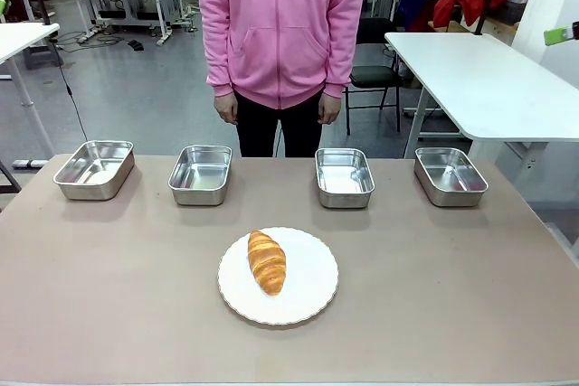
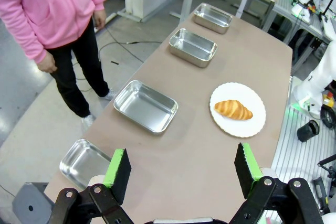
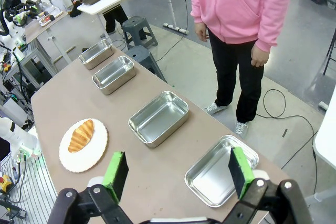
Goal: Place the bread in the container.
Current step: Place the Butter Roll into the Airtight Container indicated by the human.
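The bread [image 1: 267, 261], a golden-brown croissant, lies on a round white plate [image 1: 308, 303] at the table's middle front. It also shows in the wrist views as the bread [image 2: 233, 109] and the bread [image 3: 81, 135]. Several identical steel trays stand empty in a row at the far side, such as one tray [image 1: 201, 174] and another tray [image 1: 345, 177]; I cannot tell which one is the container. My left gripper [image 2: 181, 153] hangs open high above the table's left end. My right gripper [image 3: 177, 156] is open above the right end. Both hold nothing.
A person in a pink hoodie [image 1: 280, 24] stands at the far edge behind the trays, hands down at the sides. A white table [image 1: 479, 79] stands behind on the right. Bare brown tabletop [image 1: 452, 296] surrounds the plate.
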{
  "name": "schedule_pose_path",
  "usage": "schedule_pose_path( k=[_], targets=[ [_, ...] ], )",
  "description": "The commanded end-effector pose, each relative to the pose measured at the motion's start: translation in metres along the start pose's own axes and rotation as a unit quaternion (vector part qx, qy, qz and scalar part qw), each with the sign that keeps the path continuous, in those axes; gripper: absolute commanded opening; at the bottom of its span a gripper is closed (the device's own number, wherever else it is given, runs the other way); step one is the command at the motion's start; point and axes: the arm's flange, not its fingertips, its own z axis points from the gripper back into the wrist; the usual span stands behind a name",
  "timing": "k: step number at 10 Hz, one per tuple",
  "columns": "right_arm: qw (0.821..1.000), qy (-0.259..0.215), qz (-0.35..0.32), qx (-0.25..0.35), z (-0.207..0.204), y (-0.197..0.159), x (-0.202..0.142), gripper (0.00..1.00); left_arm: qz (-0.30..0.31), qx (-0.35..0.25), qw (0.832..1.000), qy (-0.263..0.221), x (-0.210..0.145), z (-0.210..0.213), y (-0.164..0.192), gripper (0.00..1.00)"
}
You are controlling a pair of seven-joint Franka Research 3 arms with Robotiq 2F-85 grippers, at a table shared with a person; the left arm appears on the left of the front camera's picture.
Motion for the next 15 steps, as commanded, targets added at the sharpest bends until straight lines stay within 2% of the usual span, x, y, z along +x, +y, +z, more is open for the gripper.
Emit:
schedule_pose_path(
  k=[1, 15],
  targets=[
    [1.0, -0.004, 0.002, 0.0, -0.0006, 0.0024, 0.0011, 1.0, -0.005, -0.001, 1.0, -0.001, 0.0005, 0.0002, -0.0015, 1.0],
    [1.0, -0.004, 0.002, 0.0, -0.0006, 0.0024, 0.0011, 1.0, -0.005, -0.001, 1.0, -0.001, 0.0005, 0.0002, -0.0015, 1.0]
  ],
)
